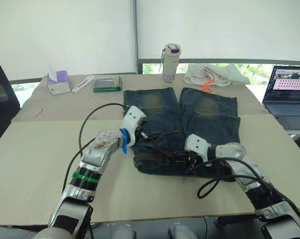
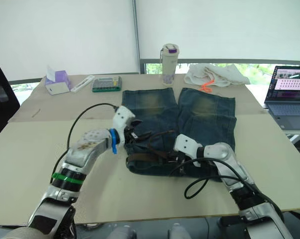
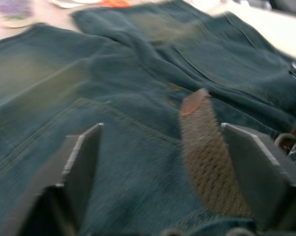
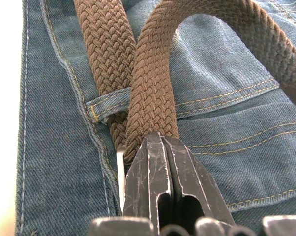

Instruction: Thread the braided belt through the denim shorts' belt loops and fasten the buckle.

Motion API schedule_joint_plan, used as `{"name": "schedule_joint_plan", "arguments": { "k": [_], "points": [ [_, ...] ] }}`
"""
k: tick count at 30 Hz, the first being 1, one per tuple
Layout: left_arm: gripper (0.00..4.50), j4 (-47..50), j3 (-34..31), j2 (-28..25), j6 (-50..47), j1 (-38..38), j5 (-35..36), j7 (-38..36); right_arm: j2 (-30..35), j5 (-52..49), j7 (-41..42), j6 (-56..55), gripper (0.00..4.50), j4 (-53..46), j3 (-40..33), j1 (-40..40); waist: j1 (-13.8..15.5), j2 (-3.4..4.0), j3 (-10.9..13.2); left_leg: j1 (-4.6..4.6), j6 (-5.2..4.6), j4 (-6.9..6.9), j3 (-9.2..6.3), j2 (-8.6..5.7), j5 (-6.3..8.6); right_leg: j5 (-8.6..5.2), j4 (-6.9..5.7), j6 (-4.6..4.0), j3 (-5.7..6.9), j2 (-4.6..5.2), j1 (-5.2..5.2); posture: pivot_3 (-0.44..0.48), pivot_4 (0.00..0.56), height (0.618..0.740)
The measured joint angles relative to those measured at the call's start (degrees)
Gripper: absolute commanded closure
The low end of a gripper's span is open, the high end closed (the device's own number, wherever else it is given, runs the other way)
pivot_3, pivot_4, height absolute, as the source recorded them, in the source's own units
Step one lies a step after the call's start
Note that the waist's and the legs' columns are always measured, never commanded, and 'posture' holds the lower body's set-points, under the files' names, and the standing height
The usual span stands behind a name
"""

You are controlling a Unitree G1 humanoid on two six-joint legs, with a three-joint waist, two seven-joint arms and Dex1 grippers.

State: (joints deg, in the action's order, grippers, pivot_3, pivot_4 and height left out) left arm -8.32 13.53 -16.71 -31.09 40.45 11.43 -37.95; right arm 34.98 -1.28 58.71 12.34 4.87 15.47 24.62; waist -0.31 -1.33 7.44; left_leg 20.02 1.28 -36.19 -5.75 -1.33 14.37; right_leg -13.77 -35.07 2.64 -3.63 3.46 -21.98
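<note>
The denim shorts (image 1: 210, 112) lie flat mid-table, legs pointing away and waistband toward me. Across that waistband the dark-brown braided belt (image 1: 155, 157) runs in loose curves. In the right wrist view one strand passes under a belt loop (image 4: 106, 105), and a second strand (image 4: 153, 98) arches up from my right gripper (image 4: 158, 137), which is shut on it. My left gripper (image 1: 141, 133) hovers over the waistband's left end, open. The belt's tip (image 3: 199, 147) lies on the denim between its fingers, close to one finger (image 3: 251, 162). I cannot make out the buckle clearly.
Behind the shorts stand a bottle (image 1: 170, 64) and a white cloth (image 1: 215, 74). At the back left are a tissue box (image 1: 59, 82), a white stick (image 1: 83, 83) and a green box (image 1: 107, 83). A laptop (image 1: 289, 94) sits at the right. A black cable (image 1: 215, 184) loops beside my right arm.
</note>
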Motion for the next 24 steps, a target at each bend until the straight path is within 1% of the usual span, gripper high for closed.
{"name": "schedule_joint_plan", "arguments": {
  "k": [4, 8, 11, 17, 20, 21, 24],
  "points": [
    [0.41, -1.73, 4.83, 0.67, 0.44, 3.48, -3.76, -1.03, -0.17, 0.0, -0.09, 0.0, 4.5, -0.02, 0.1, 0.02, -0.24, 0.02, -0.01, -0.01, 0.0, 0.02, 0.0, 0.0, 0.0, -0.01, 0.0, 0.01, 0.0, 0.0, 0.0, 0.0, 0.15, 0.74],
    [0.41, -4.81, 9.74, 0.61, -0.43, 4.32, -9.75, 0.21, -0.17, 0.0, -0.27, 0.04, 4.5, -0.28, -0.02, -0.23, -0.24, 0.02, -0.01, 0.0, 0.0, 0.01, 0.0, 0.0, 0.0, -0.02, 0.0, 0.03, 0.0, 0.0, 0.0, 0.0, 0.15, 0.74],
    [1.16, -6.02, 10.6, 1.07, -2.15, 4.31, -12.46, 1.75, -0.17, 0.0, -0.3, 0.19, 4.5, -0.36, -0.08, -0.26, -0.22, 0.02, -0.01, 0.05, 0.0, -0.01, -0.01, 0.0, 0.0, -0.02, -0.01, 0.03, 0.0, 0.0, -0.02, 0.0, 0.15, 0.74],
    [3.22, -2.91, 7.75, 3.85, -4.58, 3.28, -11.21, 2.5, -0.17, 0.0, -0.31, 0.21, 4.5, -0.42, -0.08, -0.28, -0.22, 0.02, -0.01, 0.05, 0.0, -0.01, -0.01, 0.0, 0.0, -0.02, -0.03, 0.03, 0.0, 0.0, -0.04, 0.0, 0.15, 0.74],
    [4.23, -0.85, 4.81, 5.03, -6.53, 2.0, -9.43, 3.4, -0.17, 0.0, -0.36, 0.21, 4.5, -0.42, -0.07, -0.28, -0.21, 0.02, -0.01, 0.05, 0.0, -0.01, -0.02, 0.01, 0.0, -0.02, -0.03, 0.03, 0.0, 0.01, -0.03, 0.0, 0.15, 0.74],
    [4.42, -0.59, 3.99, 5.19, -6.9, 1.73, -8.98, 3.62, -0.17, 0.0, -0.37, 0.22, 4.5, -0.42, -0.06, -0.27, -0.22, 0.02, -0.01, 0.05, 0.0, -0.02, -0.02, 0.01, 0.0, -0.01, -0.03, 0.03, 0.0, 0.01, -0.04, 0.0, 0.15, 0.74],
    [4.42, 0.51, 1.63, 5.03, -8.35, 1.4, -7.99, 4.36, -0.17, 0.0, -0.38, 0.22, 4.5, -0.42, -0.06, -0.25, -0.22, 0.02, -0.01, 0.05, 0.0, -0.03, -0.02, 0.0, 0.0, -0.01, -0.03, 0.03, 0.0, 0.01, -0.04, 0.0, 0.15, 0.74]
  ]
}}
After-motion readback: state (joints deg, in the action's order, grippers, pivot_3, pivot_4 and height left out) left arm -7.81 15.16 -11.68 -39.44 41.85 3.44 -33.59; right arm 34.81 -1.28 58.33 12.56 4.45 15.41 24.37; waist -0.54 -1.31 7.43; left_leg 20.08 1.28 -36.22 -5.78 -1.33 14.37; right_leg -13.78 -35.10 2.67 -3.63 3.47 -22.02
